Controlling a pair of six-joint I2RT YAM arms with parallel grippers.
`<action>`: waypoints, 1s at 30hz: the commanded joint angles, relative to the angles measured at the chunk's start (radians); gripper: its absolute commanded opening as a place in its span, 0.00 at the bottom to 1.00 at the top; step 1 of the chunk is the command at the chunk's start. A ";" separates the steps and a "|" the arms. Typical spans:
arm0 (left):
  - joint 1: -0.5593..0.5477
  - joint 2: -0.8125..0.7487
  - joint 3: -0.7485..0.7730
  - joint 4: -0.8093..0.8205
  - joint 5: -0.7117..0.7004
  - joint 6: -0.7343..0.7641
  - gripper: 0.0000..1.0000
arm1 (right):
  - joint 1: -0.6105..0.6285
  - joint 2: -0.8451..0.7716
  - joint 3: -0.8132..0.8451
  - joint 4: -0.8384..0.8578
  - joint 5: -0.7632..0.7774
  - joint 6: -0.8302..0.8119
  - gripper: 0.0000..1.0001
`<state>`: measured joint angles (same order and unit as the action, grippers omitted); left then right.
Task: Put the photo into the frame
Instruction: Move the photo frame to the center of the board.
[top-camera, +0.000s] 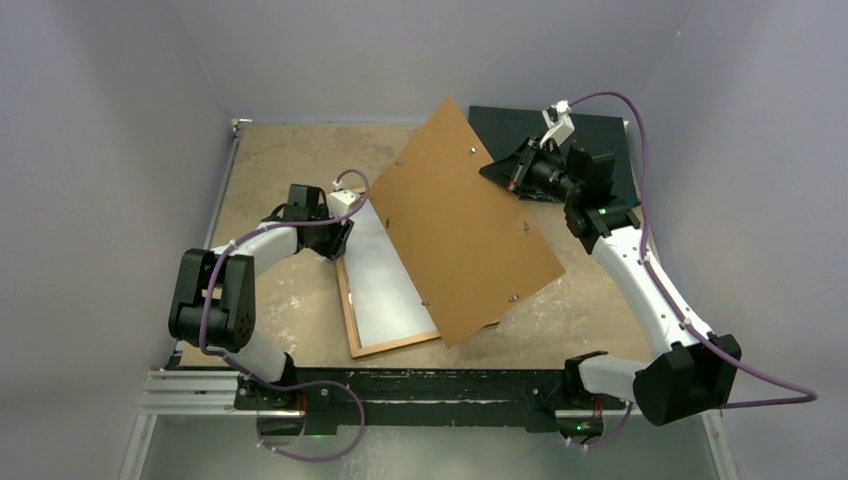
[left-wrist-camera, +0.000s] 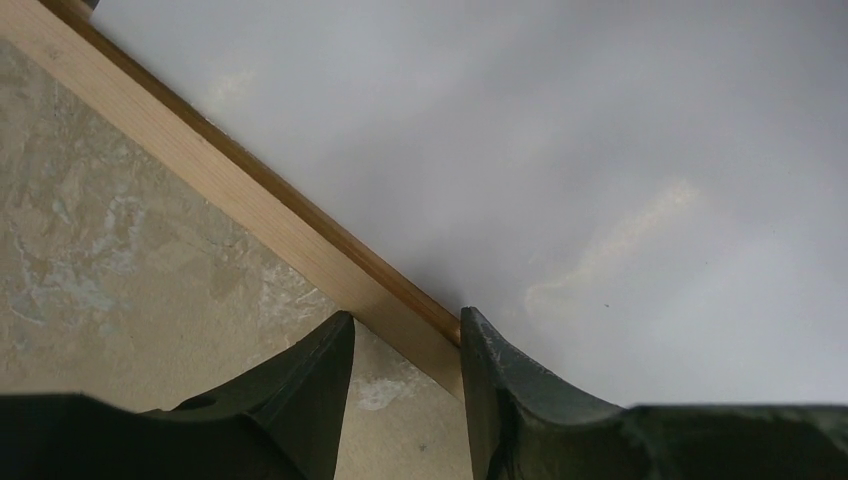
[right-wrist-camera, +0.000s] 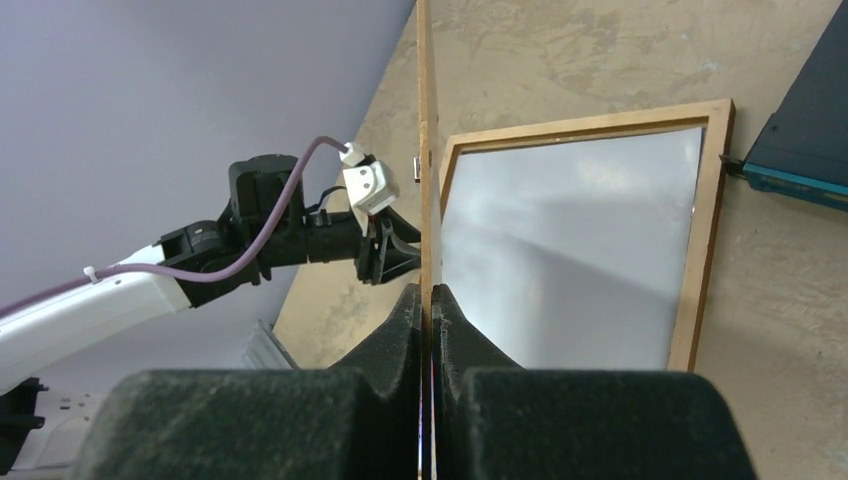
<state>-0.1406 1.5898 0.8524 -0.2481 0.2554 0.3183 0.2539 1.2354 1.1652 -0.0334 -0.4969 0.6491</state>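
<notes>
The orange-brown wooden frame (top-camera: 346, 300) lies flat on the table, and the photo (top-camera: 385, 275) lies inside it with its plain white back up. My left gripper (left-wrist-camera: 407, 318) straddles the frame's left rail (left-wrist-camera: 230, 190). One fingertip (left-wrist-camera: 345, 325) is at the rail's outer edge and the other is at its inner edge, over the photo (left-wrist-camera: 560, 150). I cannot make out whether they press the rail. My right gripper (right-wrist-camera: 428, 292) is shut on the far edge of the brown backing board (top-camera: 475, 225) and holds it tilted up over the frame's right half.
A dark flat electronics box (top-camera: 600, 140) sits at the back right, behind the right wrist. Purple-grey walls close in the table on the left, back and right. The raised board hides the frame's right rail in the top view.
</notes>
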 joint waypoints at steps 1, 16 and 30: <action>0.007 -0.005 0.006 0.014 -0.068 0.044 0.38 | -0.007 -0.059 -0.038 0.143 -0.050 0.086 0.00; 0.161 -0.065 0.103 -0.062 0.019 0.009 0.64 | -0.007 -0.058 -0.271 0.461 -0.001 0.327 0.00; 0.156 -0.244 0.265 -0.314 0.183 -0.031 0.88 | 0.018 0.144 -0.260 0.855 0.048 0.603 0.00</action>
<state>0.0174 1.3762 1.1202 -0.4759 0.3767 0.3157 0.2619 1.3609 0.8318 0.6167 -0.4793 1.1282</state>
